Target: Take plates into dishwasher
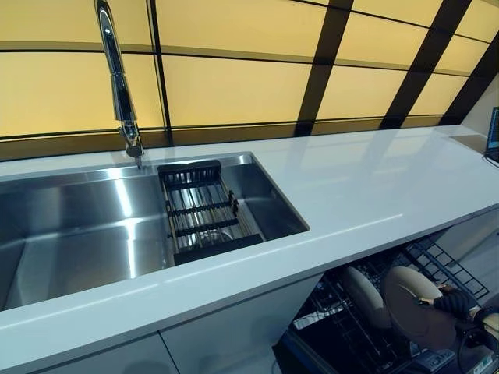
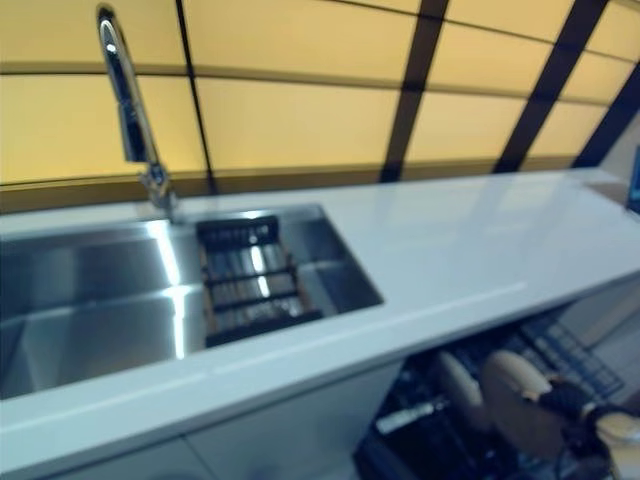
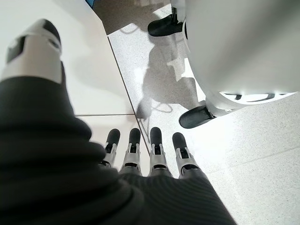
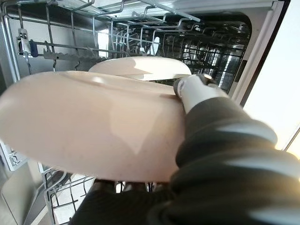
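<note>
We are lowering a cream plate (image 4: 93,126) into the lower rack (image 1: 437,269) of the open dishwasher, below the front edge of the white desk (image 1: 366,187). The right hand (image 1: 456,302) is grasping this plate: its thumb is lying across the plate's near face, and its fingers are curling behind the rim, mostly hidden from us. A second plate (image 4: 140,68), also cream, is already standing on edge in the rack just beyond the fingers, tilted slightly.

To do this step well, we are judging that the held plate should stay on edge, parallel to the standing plate, and come down into the free slot on the near side of it. The rim should seat between the wire prongs before the fingers let go, and the hand should draw back without knocking the standing plate.

The held plate is looking round, shallow and smooth, with a matte cream glaze and no visible food on it. We are judging it as rigid, and likely to slip if the grasp loosens early.

The left hand (image 3: 145,150) is hanging idle over the floor, well apart from the rack, with its fingers straight and released, holding nothing. The sink (image 1: 70,226) and its small black basket (image 1: 204,212) are holding no plates.
</note>
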Robot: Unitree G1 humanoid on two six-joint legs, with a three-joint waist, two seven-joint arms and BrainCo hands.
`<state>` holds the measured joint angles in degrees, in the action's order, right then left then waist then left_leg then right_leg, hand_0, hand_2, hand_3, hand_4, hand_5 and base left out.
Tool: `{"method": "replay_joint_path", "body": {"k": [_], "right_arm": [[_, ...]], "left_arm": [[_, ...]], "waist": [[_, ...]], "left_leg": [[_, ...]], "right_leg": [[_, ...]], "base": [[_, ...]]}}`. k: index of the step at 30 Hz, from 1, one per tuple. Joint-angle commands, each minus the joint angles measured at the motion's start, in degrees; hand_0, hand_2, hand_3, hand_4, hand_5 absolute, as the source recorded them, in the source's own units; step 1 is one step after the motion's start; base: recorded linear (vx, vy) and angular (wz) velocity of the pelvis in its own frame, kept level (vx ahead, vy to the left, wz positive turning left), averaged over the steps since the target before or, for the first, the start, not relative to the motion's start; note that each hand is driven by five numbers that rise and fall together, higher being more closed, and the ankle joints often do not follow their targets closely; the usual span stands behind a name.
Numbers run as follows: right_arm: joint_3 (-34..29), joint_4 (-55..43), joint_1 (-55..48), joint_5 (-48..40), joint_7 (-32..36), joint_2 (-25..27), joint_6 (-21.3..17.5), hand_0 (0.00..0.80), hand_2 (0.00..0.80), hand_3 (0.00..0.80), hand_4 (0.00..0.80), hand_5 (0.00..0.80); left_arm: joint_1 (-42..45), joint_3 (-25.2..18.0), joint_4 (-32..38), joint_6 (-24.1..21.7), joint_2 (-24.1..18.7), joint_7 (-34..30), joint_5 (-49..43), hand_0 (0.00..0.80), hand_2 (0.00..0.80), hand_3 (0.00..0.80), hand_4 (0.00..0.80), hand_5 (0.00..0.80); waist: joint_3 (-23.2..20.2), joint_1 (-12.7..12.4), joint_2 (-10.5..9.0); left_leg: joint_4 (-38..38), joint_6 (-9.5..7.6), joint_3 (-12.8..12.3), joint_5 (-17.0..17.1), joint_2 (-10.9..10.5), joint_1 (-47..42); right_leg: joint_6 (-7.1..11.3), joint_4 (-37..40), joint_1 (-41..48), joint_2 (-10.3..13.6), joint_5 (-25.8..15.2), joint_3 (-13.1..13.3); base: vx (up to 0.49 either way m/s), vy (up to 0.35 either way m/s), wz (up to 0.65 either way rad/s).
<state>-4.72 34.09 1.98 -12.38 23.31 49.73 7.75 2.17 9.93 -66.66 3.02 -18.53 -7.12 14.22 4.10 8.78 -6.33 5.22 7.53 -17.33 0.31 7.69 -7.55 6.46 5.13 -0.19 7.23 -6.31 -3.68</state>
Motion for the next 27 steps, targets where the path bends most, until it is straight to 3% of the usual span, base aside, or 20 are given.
{"method": "replay_joint_path", "body": {"k": [1,12,27], "right_arm": [[0.4,-2.3,4.2,3.8,-1.8,0.7,-3.1,0.800,0.800,0.800,0.800,0.800],[5.4,-2.9,5.0,14.3,-5.7,-1.6,-3.9,0.800,0.800,0.800,0.800,0.800],[8.3,2.7,7.7,17.1,-11.8,-4.8,-4.0,0.800,0.800,0.800,0.800,0.800]], "left_arm": [[-3.2,-0.7,-2.9,-1.2,0.6,0.0,-2.8,0.000,0.000,0.000,0.000,0.000],[-3.0,-0.2,-1.3,-1.4,0.8,-0.1,-2.0,0.000,0.000,0.000,0.000,0.000],[-3.1,0.9,-1.0,-2.3,0.8,-0.8,-2.2,0.000,0.000,0.000,0.000,0.000]], "waist": [[0.6,-0.7,-0.30],[1.5,-1.4,0.82],[2.2,-2.6,2.35]], "left_leg": [[-0.5,-3.36,0.3,-2.4,-0.5,-1.9],[-0.7,-3.33,1.0,-2.3,-0.9,-1.5],[-0.7,-3.29,2.1,-2.2,-1.4,-0.9]], "right_leg": [[4.38,-0.4,-0.4,2.2,-1.5,0.2],[4.31,-0.4,-0.4,2.6,-1.3,0.1],[4.32,-0.5,-0.7,3.3,-1.0,-0.3]], "base": [[0.000,0.000,0.00],[0.000,0.000,0.00],[0.000,0.000,0.00]]}}
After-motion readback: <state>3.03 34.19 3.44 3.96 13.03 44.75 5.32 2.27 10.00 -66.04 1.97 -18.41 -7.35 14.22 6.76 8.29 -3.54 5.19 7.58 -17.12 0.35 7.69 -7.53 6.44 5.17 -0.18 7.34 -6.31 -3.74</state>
